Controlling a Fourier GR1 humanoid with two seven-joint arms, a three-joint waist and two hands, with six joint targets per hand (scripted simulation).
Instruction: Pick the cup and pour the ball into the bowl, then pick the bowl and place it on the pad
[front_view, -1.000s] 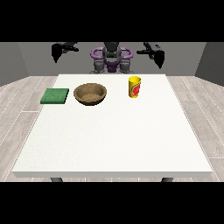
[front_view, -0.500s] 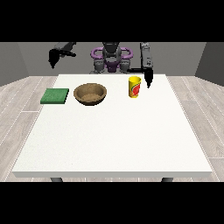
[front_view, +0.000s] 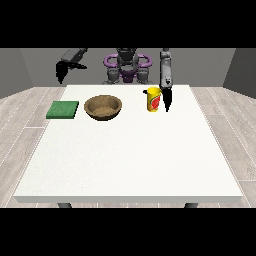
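The hand at the view's right (front_view: 167, 100) hangs just beside the yellow cup (front_view: 154, 99), too small to tell how its fingers lie or whether it touches. The cup's inside is hidden, so any ball cannot be seen. The far-left hand (front_view: 61, 71) seems to point down, its fingers unreadable.

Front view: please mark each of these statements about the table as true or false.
1. The yellow cup stands upright on the table. True.
2. The brown bowl sits on the green pad. False: the bowl rests on the table, beside the pad.
3. The robot hand at the view's right is down next to the cup. True.
4. The robot hand at the view's left holds the bowl. False: it hangs in the air beyond the table's far edge, holding nothing.
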